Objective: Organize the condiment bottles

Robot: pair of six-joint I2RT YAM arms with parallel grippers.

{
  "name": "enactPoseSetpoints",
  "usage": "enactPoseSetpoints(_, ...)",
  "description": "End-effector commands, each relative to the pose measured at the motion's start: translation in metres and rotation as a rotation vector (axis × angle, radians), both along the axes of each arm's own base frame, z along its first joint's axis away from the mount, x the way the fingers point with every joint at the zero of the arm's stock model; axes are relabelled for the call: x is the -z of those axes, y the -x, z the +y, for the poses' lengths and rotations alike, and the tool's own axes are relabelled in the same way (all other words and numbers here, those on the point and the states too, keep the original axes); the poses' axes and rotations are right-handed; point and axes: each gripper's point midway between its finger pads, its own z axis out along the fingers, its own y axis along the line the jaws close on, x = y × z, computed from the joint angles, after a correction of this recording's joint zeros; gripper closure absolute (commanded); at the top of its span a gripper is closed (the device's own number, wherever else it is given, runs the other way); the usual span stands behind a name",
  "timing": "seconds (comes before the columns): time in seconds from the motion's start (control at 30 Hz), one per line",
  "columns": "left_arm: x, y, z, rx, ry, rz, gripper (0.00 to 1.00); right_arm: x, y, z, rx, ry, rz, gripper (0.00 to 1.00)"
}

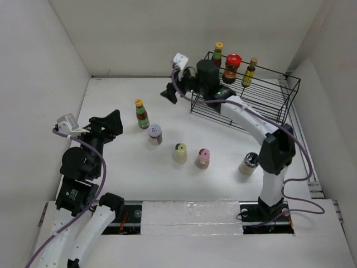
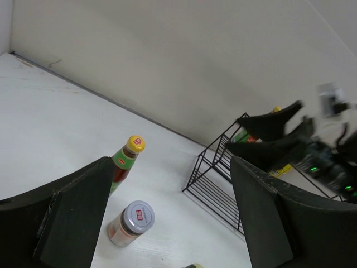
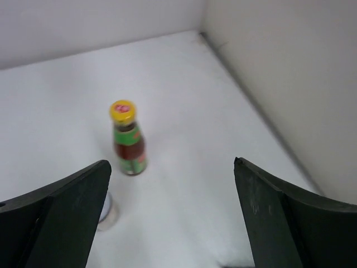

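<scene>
- At the back right of the table (image 1: 167,184), a black wire rack (image 1: 262,97) is seen with three of the condiment bottles upright inside: a yellow-capped sauce bottle (image 1: 218,51) at its back left corner, then a red-lidded jar (image 1: 232,67) and a slim yellow-capped bottle (image 1: 249,71) to the right.
- The lower part of the yellow-capped sauce bottle is hidden behind the right arm (image 1: 251,120), which is stretched across the rack's front left corner.
- The dark-topped shaker (image 1: 249,163) is partly covered by the same arm's elbow; whether they touch cannot be told.
- Four more are set out on the open table: a green-labelled bottle (image 1: 141,113), a silver-lidded jar (image 1: 155,134) just beside it, a cream shaker (image 1: 180,153) and a pink-capped shaker (image 1: 203,159).
- The right gripper (image 3: 171,162) is held just left of the rack, its fingers spread wide with nothing between them.
- From the right wrist, the green-labelled bottle is framed between the fingers, while the silver-lidded jar is mostly cut off by one finger.
- The left gripper (image 1: 116,124) is held at the left, apart from every bottle, with its fingers parted and empty.
- From the left wrist, the rack's bottles are largely screened by the right gripper, and only a sliver of the cream shaker is caught at the bottom edge.
- No label can be read.
</scene>
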Motion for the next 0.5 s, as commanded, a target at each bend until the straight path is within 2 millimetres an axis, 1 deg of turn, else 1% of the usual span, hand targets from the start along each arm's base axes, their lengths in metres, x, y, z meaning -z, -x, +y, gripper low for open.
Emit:
enactPoseSetpoints(0.0,-0.010,0.004,0.011,-0.050,0.028,-0.036,0.19,0.024,0.026,0.058,-0.224,0.024,-0.044,0.03)
enactPoseSetpoints(0.03,-0.012,0.007,0.012,-0.050,0.031,-0.045,0.19,0.031,0.030,0.069,-0.244,0.034,-0.045,0.02)
enactPoseSetpoints(0.07,-0.014,0.009,0.013,-0.050,0.035,-0.053,0.19,0.028,0.039,0.084,-0.273,0.028,-0.054,0.02)
enactPoseSetpoints(0.1,-0.017,0.009,0.013,-0.050,0.039,-0.063,0.19,0.043,0.034,0.092,-0.269,0.047,-0.047,0.02)
enactPoseSetpoints(0.17,-0.017,0.009,0.013,-0.050,0.039,-0.063,0.19,0.052,0.035,0.107,-0.281,0.051,-0.043,0.00)
enactPoseSetpoints(0.2,-0.017,0.009,0.013,-0.050,0.039,-0.063,0.19,0.045,0.029,0.111,-0.270,0.041,-0.061,0.00)
enactPoseSetpoints(0.23,-0.017,0.009,0.013,-0.050,0.039,-0.063,0.19,0.065,0.023,0.116,-0.271,0.060,-0.033,0.00)
enactPoseSetpoints(0.27,-0.019,0.012,0.012,-0.041,0.041,-0.072,0.19,0.071,0.023,0.123,-0.270,0.065,-0.028,0.00)
enactPoseSetpoints(0.3,-0.019,0.012,0.012,-0.041,0.041,-0.072,0.19,0.069,0.018,0.126,-0.260,0.056,-0.031,0.00)
enactPoseSetpoints(0.33,-0.019,0.012,0.012,-0.041,0.041,-0.072,0.19,0.088,0.012,0.131,-0.260,0.071,-0.010,0.00)
enactPoseSetpoints(0.37,-0.019,0.012,0.012,-0.041,0.041,-0.072,0.19,0.094,0.014,0.139,-0.270,0.069,0.005,0.00)
enactPoseSetpoints(0.4,-0.019,0.012,0.011,-0.032,0.040,-0.073,0.19,0.100,0.012,0.142,-0.268,0.066,0.019,0.00)
enactPoseSetpoints(0.43,-0.015,0.010,0.008,-0.023,0.035,-0.065,0.19,0.092,0.010,0.150,-0.259,0.047,0.001,0.00)
enactPoseSetpoints(0.47,-0.015,0.010,0.008,-0.023,0.035,-0.065,0.19,0.107,0.004,0.154,-0.249,0.050,0.021,0.00)
